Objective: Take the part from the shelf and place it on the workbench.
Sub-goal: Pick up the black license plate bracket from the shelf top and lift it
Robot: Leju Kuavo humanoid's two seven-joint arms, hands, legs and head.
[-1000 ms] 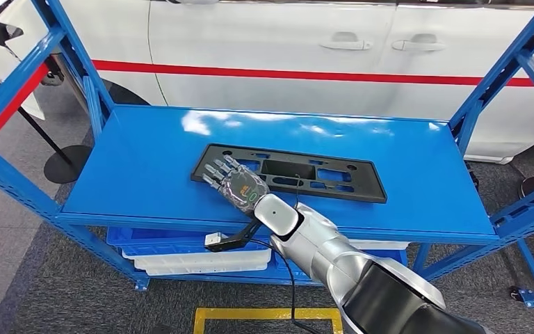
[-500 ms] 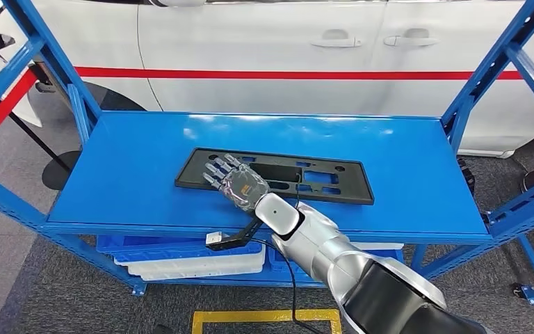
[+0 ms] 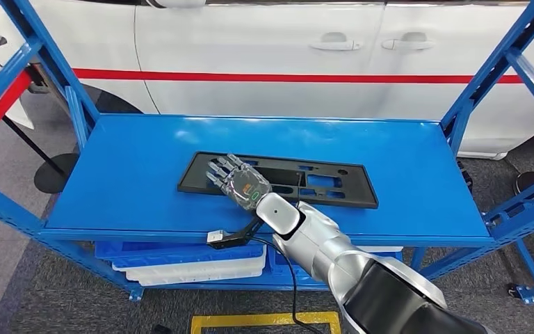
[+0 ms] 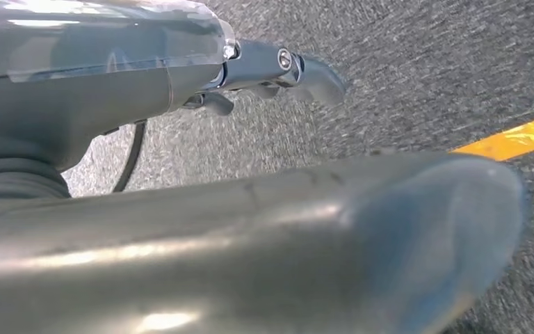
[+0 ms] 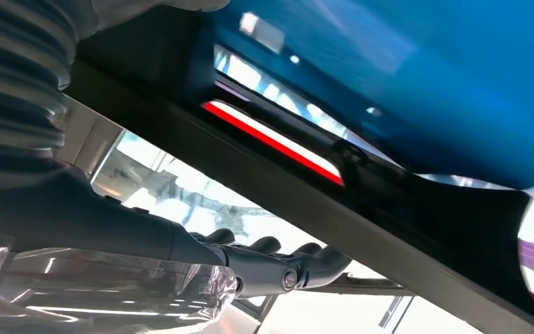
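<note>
The part (image 3: 320, 182) is a long flat black plate with cut-outs, tilted up off the blue shelf's upper deck (image 3: 403, 167). My right hand (image 3: 240, 182) reaches in over the front edge and lies across the plate's left section with its fingers spread and extended. In the right wrist view the plate's dark edge (image 5: 361, 209) runs between the thumb and the fingers (image 5: 285, 268), which are not closed on it. My left hand (image 4: 271, 69) hangs above grey carpet and holds nothing, fingers loosely extended.
A white car (image 3: 271, 49) with a red stripe stands right behind the shelf. Blue slanted posts (image 3: 500, 69) frame both ends. White trays (image 3: 188, 268) sit on the lower deck. Yellow floor tape (image 3: 264, 320) lies in front, and a round black stand base (image 3: 52, 170) at the left.
The whole picture has shifted slightly, so the camera moved. My right hand stays spread over the plate's left section, and the plate is still tilted up off the deck.
</note>
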